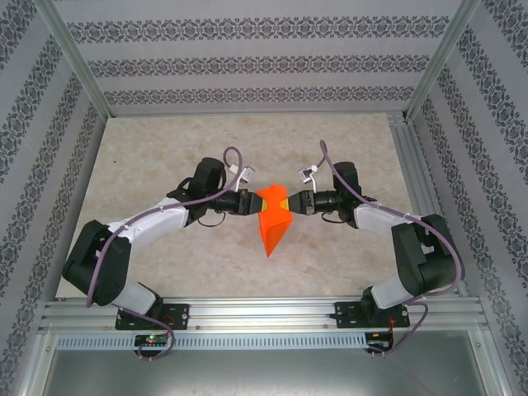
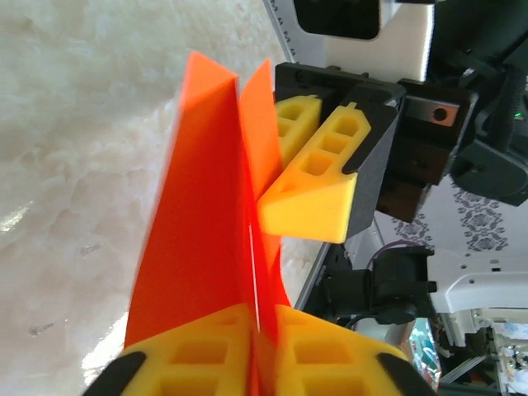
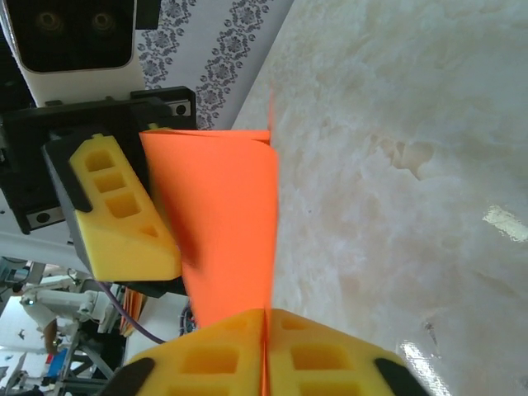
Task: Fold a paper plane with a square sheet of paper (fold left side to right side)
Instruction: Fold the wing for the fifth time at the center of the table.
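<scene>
1. In the top view the light is bright, even and diffuse, and comes from overhead. The arms cast only faint, soft-edged shadows on the tabletop (image 1: 148, 165).
2. The paper plane (image 1: 275, 223) glows a saturated orange, so its folds barely show.
3. In the left wrist view the tabletop washes out to near white at upper left. The paper's left edge is smeared, and the left end effector (image 2: 262, 330) looks soft at the bottom edge.
4. In the right wrist view small white glare patches sit on the glossy tabletop at lower right. The background at lower left is blurred.

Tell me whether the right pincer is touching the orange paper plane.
Touching. The right wrist view shows the right pincer shut on the paper plane, its orange edge pinched between the yellow fingers.
</scene>
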Controlling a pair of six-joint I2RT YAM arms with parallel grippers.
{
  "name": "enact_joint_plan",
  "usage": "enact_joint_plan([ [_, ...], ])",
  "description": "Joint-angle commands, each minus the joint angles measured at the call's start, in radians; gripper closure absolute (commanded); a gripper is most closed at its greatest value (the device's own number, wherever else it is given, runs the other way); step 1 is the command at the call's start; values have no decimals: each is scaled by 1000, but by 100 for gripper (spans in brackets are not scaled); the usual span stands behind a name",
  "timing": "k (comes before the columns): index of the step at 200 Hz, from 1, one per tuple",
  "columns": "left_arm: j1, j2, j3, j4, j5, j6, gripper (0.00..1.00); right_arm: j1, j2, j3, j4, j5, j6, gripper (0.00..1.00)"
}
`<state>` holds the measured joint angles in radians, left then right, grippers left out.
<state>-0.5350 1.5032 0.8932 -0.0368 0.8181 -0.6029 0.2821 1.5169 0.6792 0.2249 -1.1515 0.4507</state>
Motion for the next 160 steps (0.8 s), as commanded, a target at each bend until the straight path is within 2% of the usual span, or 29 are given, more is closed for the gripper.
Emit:
enact_joint_plan([
  [1,25,20,35,-88,-56,37,62,15,14,32,-49,38,-38,100],
  [10,33,16,47,-143,-99,53,53,17,22,31,-51,54,-31,100],
  [23,50,3,67,-235,-187,74,46,18,34,37,-80,92,-29,100],
  [34,58,-13,94,-347,-319,92,41,22,46,36,-82,114,-9,100],
  [50,58,-51,110,-435,-450,106,38,27,72,39,-84,165,44,100],
  [69,40,-127,82,-432,-487,98,37,26,118,51,-95,212,115,100],
  [118,-164,-192,36,-459,-624,84,37,14,151,71,-170,373,226,100],
  [160,-345,-64,51,-390,-696,35,38,17,167,98,-233,407,279,100],
])
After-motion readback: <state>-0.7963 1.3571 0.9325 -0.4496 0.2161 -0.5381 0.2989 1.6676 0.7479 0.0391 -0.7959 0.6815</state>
